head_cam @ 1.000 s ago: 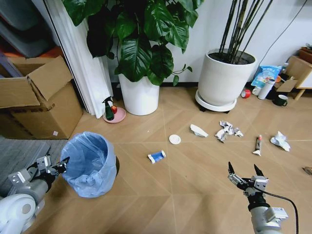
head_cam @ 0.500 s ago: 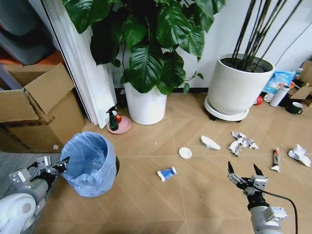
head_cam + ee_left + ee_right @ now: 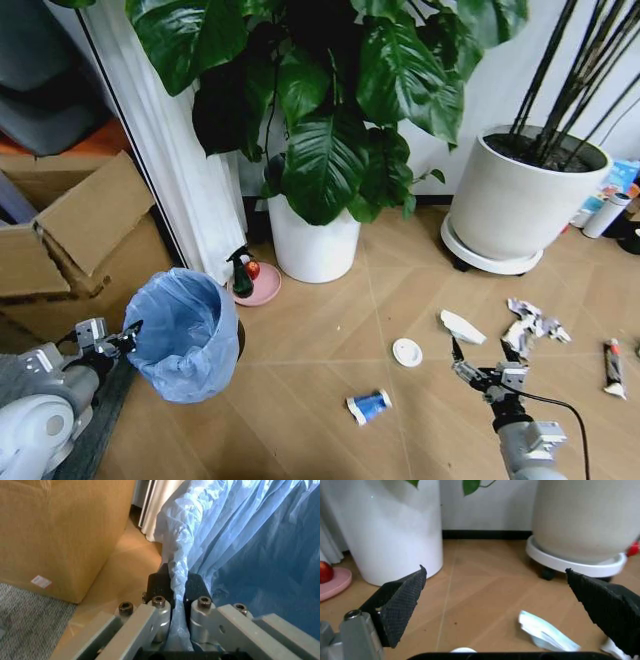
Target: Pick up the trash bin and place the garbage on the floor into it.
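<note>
The trash bin, a dark round bin lined with a crinkly light blue bag, is at the lower left of the head view. My left gripper is shut on its rim; in the left wrist view the fingers pinch the blue bag. Garbage lies on the herringbone floor: a white disc, a blue-white packet, a white wrapper, crumpled paper and a tube. My right gripper hangs open above the floor near the disc, holding nothing; its view has the white wrapper ahead.
Two large white plant pots stand by the wall, the right one on a wheeled base. A pink dish with a small bottle sits by the curtain. An open cardboard box is left of the bin.
The whole head picture has shifted: pots and litter sit farther right, so the camera moved. The bin stays at my left gripper. The right gripper now sits a little lower and slightly left in the picture.
</note>
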Available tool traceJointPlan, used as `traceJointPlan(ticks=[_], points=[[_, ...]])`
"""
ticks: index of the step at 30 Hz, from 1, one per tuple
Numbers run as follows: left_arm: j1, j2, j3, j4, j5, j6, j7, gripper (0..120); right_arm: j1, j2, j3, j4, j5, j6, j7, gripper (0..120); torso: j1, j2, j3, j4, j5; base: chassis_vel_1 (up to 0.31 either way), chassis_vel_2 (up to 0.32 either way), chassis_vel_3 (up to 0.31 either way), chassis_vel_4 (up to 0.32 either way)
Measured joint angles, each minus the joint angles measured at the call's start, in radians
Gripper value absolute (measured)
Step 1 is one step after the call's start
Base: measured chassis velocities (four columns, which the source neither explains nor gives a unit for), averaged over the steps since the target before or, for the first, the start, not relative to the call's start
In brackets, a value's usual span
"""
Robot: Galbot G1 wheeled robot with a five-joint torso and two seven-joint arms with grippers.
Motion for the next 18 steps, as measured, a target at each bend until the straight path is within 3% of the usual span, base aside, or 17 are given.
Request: traceJointPlan(ticks=[8, 10, 12, 13, 18], points=[[0.005, -0.005, -0.002, -0.005, 0.0, 0.006, -0.01, 0, 0.007, -0.039, -0.033, -0.026, -0.019, 0.007, -0.003, 100, 0.0, 0.0, 0.0, -0.0005, 0.0, -0.025, 0.009, 0.02, -0.02], [0.008, -0.005, -0.003, -0.011, 0.0, 0.008, -0.013, 0, 0.016, -0.096, -0.039, -0.033, -0.013, -0.021, -0.016, 100, 0.0, 0.0, 0.0, -0.0003, 0.0003, 0.003, -0.027, -0.018, 0.012], [0.008, -0.005, -0.003, -0.012, 0.0, 0.008, -0.014, 0, 0.018, -0.102, -0.04, -0.034, -0.007, -0.023, -0.02, 100, 0.0, 0.0, 0.0, -0.0004, 0.0002, 0.0, 0.0, 0.0, 0.0], [0.013, -0.007, -0.006, -0.018, 0.0, 0.009, -0.015, 0, 0.03, -0.155, -0.051, -0.037, 0.04, -0.048, -0.055, 100, 0.0, 0.0, 0.0, -0.0003, -0.0002, 0.0, 0.0, 0.0, 0.0], [0.037, -0.016, -0.014, -0.039, 0.002, 0.01, -0.016, 0, 0.071, -0.265, -0.083, -0.049, 0.134, -0.107, -0.153, 100, 0.0, 0.0, 0.0, -0.0002, 0.0001, 0.0, 0.0, 0.0, 0.0]])
